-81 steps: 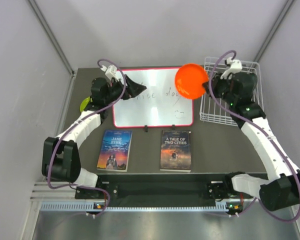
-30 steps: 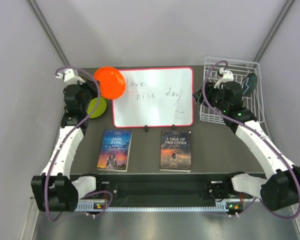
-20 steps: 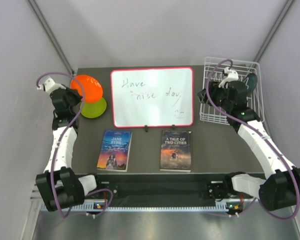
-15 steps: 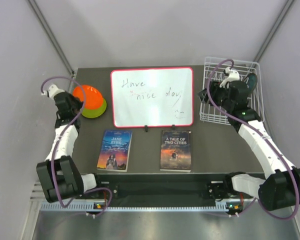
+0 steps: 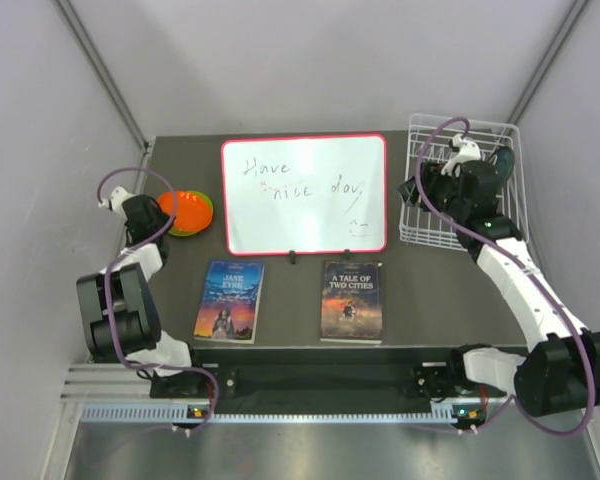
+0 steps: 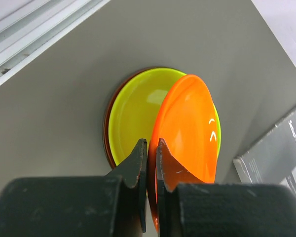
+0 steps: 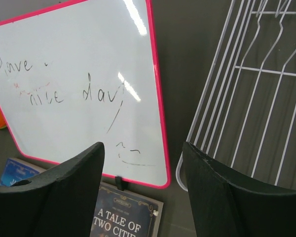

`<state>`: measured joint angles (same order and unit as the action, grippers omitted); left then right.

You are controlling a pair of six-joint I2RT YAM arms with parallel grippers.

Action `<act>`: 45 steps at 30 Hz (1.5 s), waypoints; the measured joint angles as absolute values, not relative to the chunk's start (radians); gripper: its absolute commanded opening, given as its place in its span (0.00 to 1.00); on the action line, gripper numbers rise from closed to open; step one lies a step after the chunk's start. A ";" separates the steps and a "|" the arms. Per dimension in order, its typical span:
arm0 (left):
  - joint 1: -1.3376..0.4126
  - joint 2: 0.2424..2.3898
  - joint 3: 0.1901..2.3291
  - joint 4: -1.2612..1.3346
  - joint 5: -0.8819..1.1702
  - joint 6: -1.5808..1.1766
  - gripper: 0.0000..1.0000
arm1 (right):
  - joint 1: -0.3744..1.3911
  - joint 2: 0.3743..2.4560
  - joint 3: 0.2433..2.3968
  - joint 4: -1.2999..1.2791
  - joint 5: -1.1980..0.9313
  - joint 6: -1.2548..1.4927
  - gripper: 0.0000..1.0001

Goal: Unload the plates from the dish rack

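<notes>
Two left fingers (image 6: pixel 139 162) clamp the rim of the orange plate (image 6: pixel 187 133), tilted over the green plate (image 6: pixel 132 112); right fingers (image 7: pixel 56 195) spread wide, empty.

Left arm (image 5: pixel 115 315) and right arm (image 5: pixel 525 290) show white links, black joints, purple cables.

Pinching an orange plate (image 6: pixel 187 129) with the left gripper (image 6: pixel 149 144), arm tucked back; holding the right gripper (image 7: pixel 142 147) wide open, arm stretched forward.

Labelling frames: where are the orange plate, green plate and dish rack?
orange plate (image 6: pixel 187 133): left wrist view, its inner face.
green plate (image 6: pixel 132 112): left wrist view, bare left half.
dish rack (image 5: pixel 417 228): top external view, front wires.
</notes>
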<state>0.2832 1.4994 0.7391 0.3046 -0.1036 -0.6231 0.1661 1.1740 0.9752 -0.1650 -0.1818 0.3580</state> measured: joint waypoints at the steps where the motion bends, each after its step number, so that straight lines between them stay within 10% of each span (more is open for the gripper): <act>1: 0.285 1.511 0.739 0.316 -0.106 -0.625 0.00 | 0.162 1.175 0.975 -0.165 -0.182 0.358 0.65; 10: 0.300 1.612 0.739 0.421 -0.108 -0.639 0.03 | 0.153 1.227 0.975 -0.165 -0.186 0.358 0.65; 18: 0.309 1.673 0.743 0.487 -0.051 -0.653 0.36 | 0.152 1.234 0.975 -0.165 -0.181 0.358 0.66; 30: 0.308 1.697 0.751 0.447 -0.016 -0.639 0.60 | 0.117 1.235 0.997 -0.200 -0.111 0.311 0.68; 37: 0.304 1.684 0.813 0.355 -0.023 -0.618 0.96 | 0.094 1.281 1.118 -0.244 0.035 0.242 0.68; 45: 0.296 1.662 0.838 0.245 -0.041 -0.607 0.99 | 0.050 1.338 1.174 -0.274 0.154 0.184 0.70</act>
